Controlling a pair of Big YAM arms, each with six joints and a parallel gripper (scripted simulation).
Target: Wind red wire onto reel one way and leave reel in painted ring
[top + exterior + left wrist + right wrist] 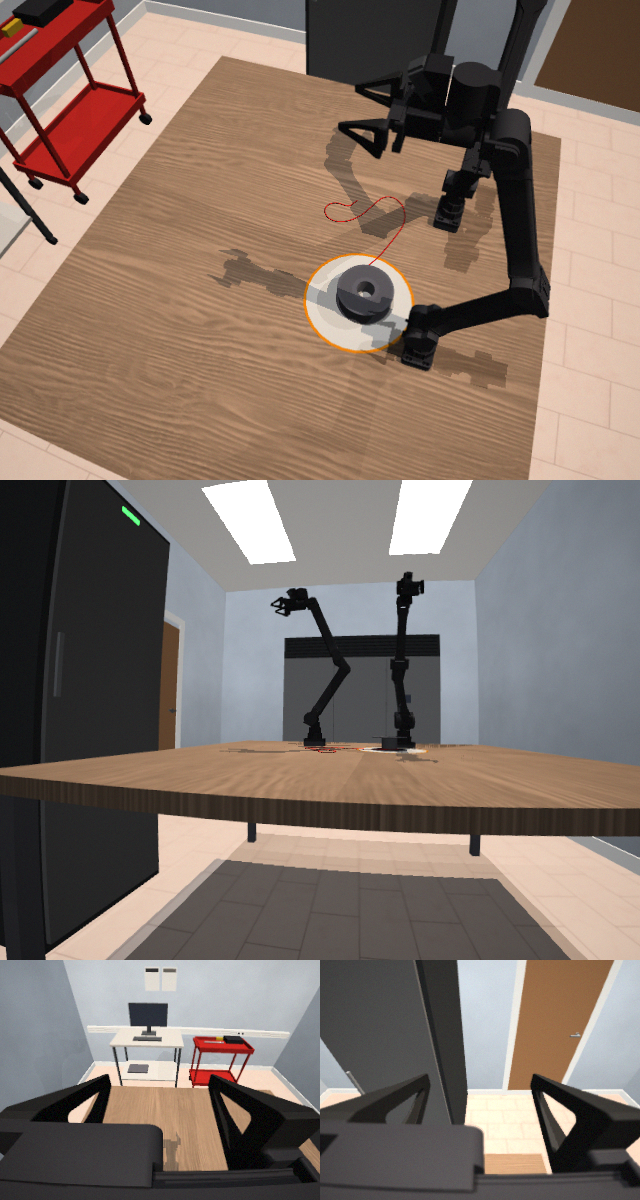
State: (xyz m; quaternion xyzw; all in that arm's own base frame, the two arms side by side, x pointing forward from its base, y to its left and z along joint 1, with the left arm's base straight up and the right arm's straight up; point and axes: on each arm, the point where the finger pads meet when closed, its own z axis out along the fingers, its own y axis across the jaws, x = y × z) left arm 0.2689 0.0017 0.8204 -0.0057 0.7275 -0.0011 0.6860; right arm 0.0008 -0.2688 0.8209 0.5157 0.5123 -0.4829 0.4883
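Note:
The dark grey reel (379,283) (389,743) lies flat inside the painted ring (305,299). The red wire (404,214) (326,751) leaves the reel's far side in the top view, crosses the ring's line, then curves in a loose S on the table; its free end lies above the ring. My left gripper (348,106) (159,1079) is open and empty, high above the table, facing the desk and cart. My right gripper (275,608) (480,1079) is open and empty, high up, facing the dark cabinet and door; it is outside the top view. Neither gripper is near the wire or reel.
The left arm's base (418,356) stands close beside the ring, and the right arm's base (447,219) stands beyond the wire's curves. A red cart (77,129) (222,1047) and a desk (150,1037) stand beyond the wooden table (155,335). A dark cabinet (372,36) (375,1020) stands behind it.

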